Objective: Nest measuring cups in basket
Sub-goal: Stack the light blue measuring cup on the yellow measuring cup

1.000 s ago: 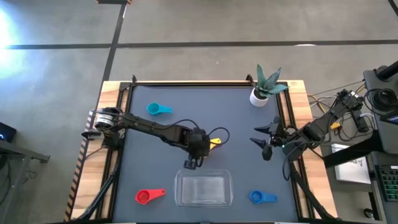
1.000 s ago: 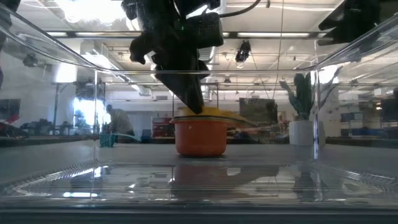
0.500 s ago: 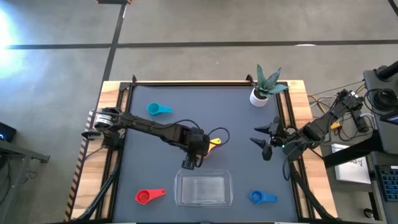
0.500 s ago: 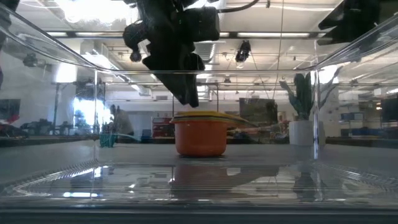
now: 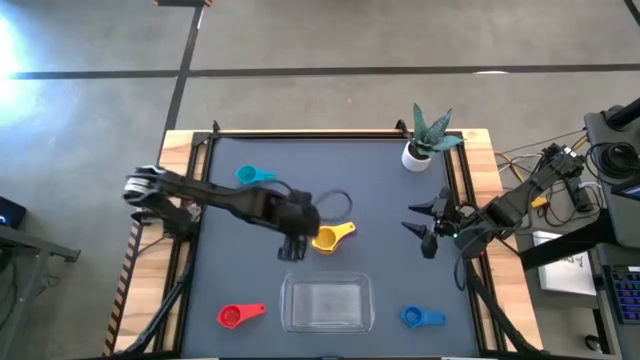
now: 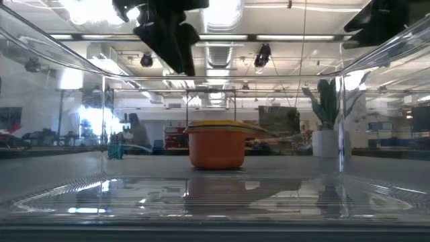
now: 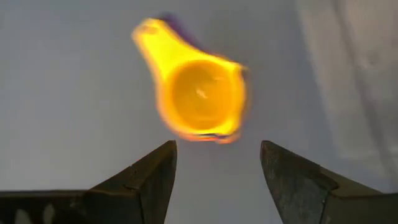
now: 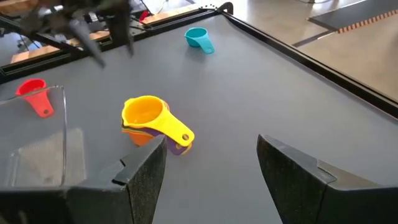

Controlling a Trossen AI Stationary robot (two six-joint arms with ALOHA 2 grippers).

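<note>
- The floor (image 5: 330, 40) around the table is grey concrete, with dark lines across it.
- A strong patch of light (image 5: 15, 35) falls on the floor at one corner.
- The table (image 5: 230, 155) has a dark grey top and a wooden edge.
- Beyond the table the room is a large hall with ceiling lamps (image 6: 222, 10) and exposed pipes.
- A person (image 6: 138, 131) seems to stand far behind, but this is unclear.

- You are looking at a glossy yellow plastic cup (image 8: 146, 114).
- The basket (image 5: 327, 304) is showing clear, shiny plastic.
- The table (image 8: 267, 81) is appearing matt grey.
</note>
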